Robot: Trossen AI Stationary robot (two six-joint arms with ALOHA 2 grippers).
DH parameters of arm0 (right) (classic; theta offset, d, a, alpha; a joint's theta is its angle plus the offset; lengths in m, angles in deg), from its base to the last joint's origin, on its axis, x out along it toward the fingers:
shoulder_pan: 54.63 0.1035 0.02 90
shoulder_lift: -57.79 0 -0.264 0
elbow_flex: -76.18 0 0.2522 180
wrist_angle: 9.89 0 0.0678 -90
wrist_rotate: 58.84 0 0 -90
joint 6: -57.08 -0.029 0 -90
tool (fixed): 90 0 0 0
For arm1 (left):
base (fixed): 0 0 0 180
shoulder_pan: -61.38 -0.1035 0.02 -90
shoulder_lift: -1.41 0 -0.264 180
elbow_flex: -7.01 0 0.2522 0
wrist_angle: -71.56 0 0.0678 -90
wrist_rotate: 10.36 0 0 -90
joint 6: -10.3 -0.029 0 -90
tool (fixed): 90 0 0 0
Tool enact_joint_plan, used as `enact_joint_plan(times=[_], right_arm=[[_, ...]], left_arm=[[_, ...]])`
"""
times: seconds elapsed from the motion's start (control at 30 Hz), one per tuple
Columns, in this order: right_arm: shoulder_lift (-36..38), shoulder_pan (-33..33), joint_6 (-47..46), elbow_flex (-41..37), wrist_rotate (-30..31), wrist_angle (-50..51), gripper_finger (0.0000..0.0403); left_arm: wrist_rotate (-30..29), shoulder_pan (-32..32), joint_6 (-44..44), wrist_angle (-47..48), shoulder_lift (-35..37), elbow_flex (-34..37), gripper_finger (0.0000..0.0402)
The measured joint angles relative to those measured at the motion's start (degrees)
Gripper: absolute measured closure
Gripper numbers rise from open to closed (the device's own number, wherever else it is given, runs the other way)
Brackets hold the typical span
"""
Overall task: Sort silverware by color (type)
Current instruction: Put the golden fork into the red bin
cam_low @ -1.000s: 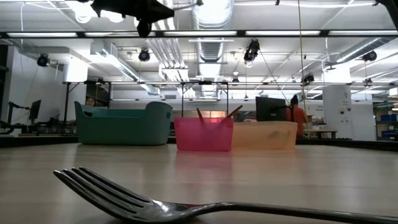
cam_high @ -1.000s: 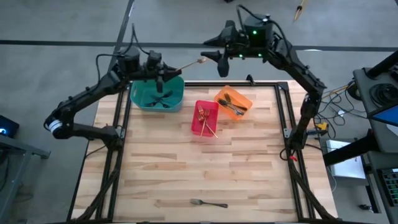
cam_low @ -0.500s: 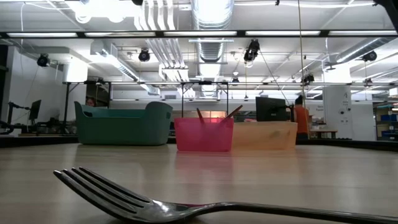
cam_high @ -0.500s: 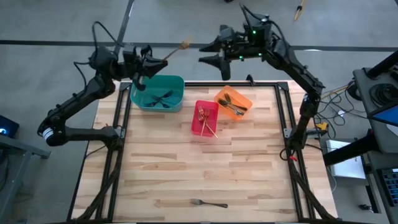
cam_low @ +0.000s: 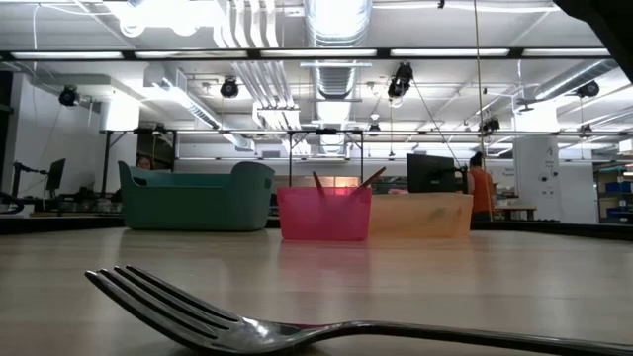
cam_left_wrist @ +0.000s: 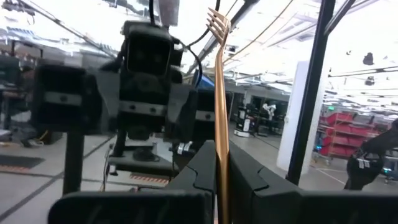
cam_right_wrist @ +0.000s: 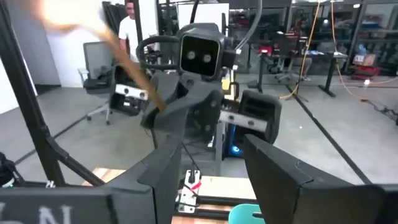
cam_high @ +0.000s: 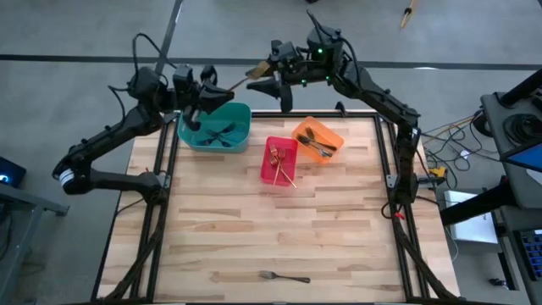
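Observation:
My left gripper (cam_high: 217,91) hangs over the table's far left edge, just above the teal bin (cam_high: 215,129), and is shut on a gold fork (cam_high: 241,80). The fork's tines (cam_left_wrist: 217,18) point away from the gripper toward the right arm. My right gripper (cam_high: 275,80) is open, just to the right of the fork's tine end and facing the left gripper (cam_right_wrist: 199,59). The fork (cam_right_wrist: 127,56) passes beside its fingers, not between them. A silver fork (cam_high: 284,277) lies flat near the table's front edge, large in the low view (cam_low: 247,321). My left gripper pinches the gold fork's handle (cam_left_wrist: 221,165) between its two fingers. The rest of the fork sticks out past the fingertips, tines outermost. The fork is lifted clear of table and bins, slanting toward the table's right and far side.
The teal bin holds dark forks. The red bin (cam_high: 279,159) has gold forks, and the orange bin (cam_high: 318,138) holds forks too, at the far middle. The three bins (cam_low: 324,213) line up across the far side. Bare wood (cam_high: 279,229) fills the middle.
My left gripper has risen and drawn back toward the table's far left with the gold fork, whose tine end has tipped up. My right gripper has gone toward the table's left, closing on the fork's tine end, and has turned toward the left gripper.

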Motion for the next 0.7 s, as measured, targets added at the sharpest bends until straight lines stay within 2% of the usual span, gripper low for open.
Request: enact_joint_plan(times=[0.23, 0.47, 0.7], right_arm=[[0.0, 0.0, 1.6, 0.0, 0.0, 0.0, 0.0241], [-1.2, 0.0, 2.1, -0.2, 0.4, 0.2, 0.0247], [-3.6, 0.0, -0.8, -0.2, 0.5, -0.1, 0.0246]], left_arm=[[1.6, 0.0, -0.2, -1.2, 3.2, 0.0, 0.0401], [6.9, 0.0, -0.2, -0.9, 4.9, 0.6, 0.0401], [8.6, 0.0, -2.2, -1.5, 7.4, 4.5, 0.0401]])
